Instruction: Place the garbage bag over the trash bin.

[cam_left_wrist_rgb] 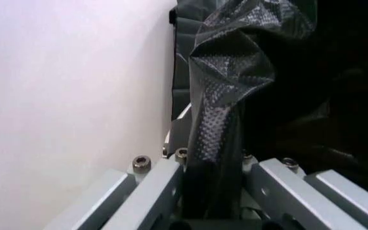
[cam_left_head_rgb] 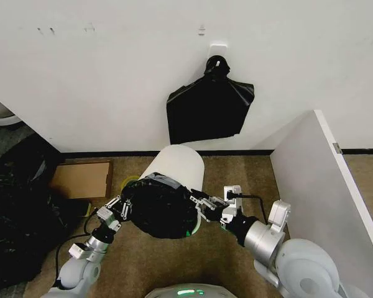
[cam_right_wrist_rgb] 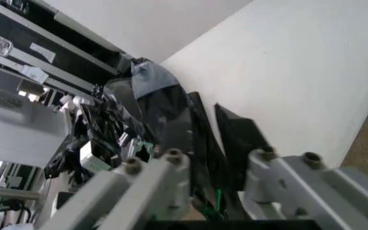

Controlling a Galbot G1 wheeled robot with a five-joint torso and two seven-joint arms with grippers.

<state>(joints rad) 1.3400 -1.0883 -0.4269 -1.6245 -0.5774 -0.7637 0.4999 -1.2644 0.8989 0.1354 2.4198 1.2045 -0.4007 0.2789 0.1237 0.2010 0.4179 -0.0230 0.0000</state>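
Note:
The trash bin [cam_left_head_rgb: 177, 165], a round white bucket, lies tilted on the floor with its mouth toward me. The glossy black garbage bag [cam_left_head_rgb: 161, 210] covers that mouth and bulges outward. My left gripper [cam_left_head_rgb: 123, 207] is shut on the bag's left edge, and my right gripper [cam_left_head_rgb: 200, 203] is closing on its right edge. In the left wrist view, wrinkled black film [cam_left_wrist_rgb: 225, 96] runs down between the fingers of the left gripper [cam_left_wrist_rgb: 212, 191], beside a white surface [cam_left_wrist_rgb: 63, 96]. The right wrist view shows black film [cam_right_wrist_rgb: 184, 129] between the fingers of the right gripper [cam_right_wrist_rgb: 212, 175].
A squarish black bag [cam_left_head_rgb: 209, 110] hangs on the wall behind the bin. A white partition [cam_left_head_rgb: 317, 186] stands at the right. A flat cardboard piece [cam_left_head_rgb: 82, 179], a yellow tape roll [cam_left_head_rgb: 129, 183] and a big dark heap [cam_left_head_rgb: 15, 211] lie at the left.

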